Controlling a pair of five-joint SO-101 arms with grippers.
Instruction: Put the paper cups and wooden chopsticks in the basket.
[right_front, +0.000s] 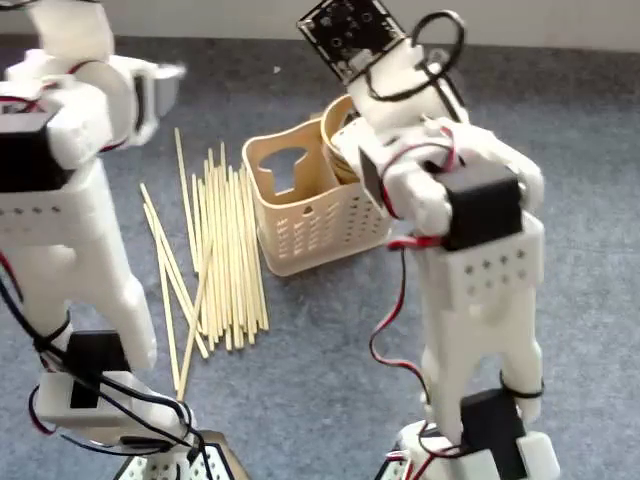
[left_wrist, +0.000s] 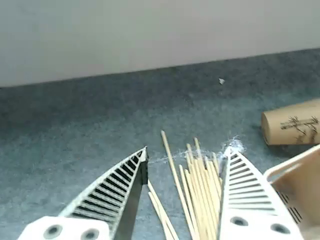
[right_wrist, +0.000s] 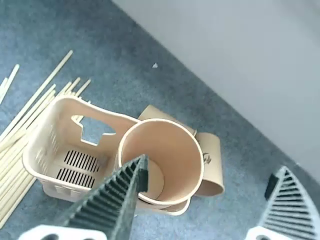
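Observation:
Many wooden chopsticks (right_front: 225, 255) lie in a loose pile on the grey carpet, left of the beige basket (right_front: 300, 215). My left gripper (left_wrist: 187, 152) stands open above the pile's far ends (left_wrist: 200, 185) and holds nothing. A paper cup (right_wrist: 160, 165) sits mouth up at the far end of the basket (right_wrist: 55, 145), with a second rim showing under it. Another paper cup (right_wrist: 212, 160) lies on its side on the carpet just beyond the basket, also seen from the left wrist (left_wrist: 292, 127). My right gripper (right_wrist: 214, 165) hangs open above the cups, empty.
The floor is grey carpet, ending at a pale wall (left_wrist: 150, 35) behind the basket. Some chopsticks (right_front: 165, 270) lie fanned out apart from the main pile. Both arm bases and their cables (right_front: 395, 320) stand at the near edge.

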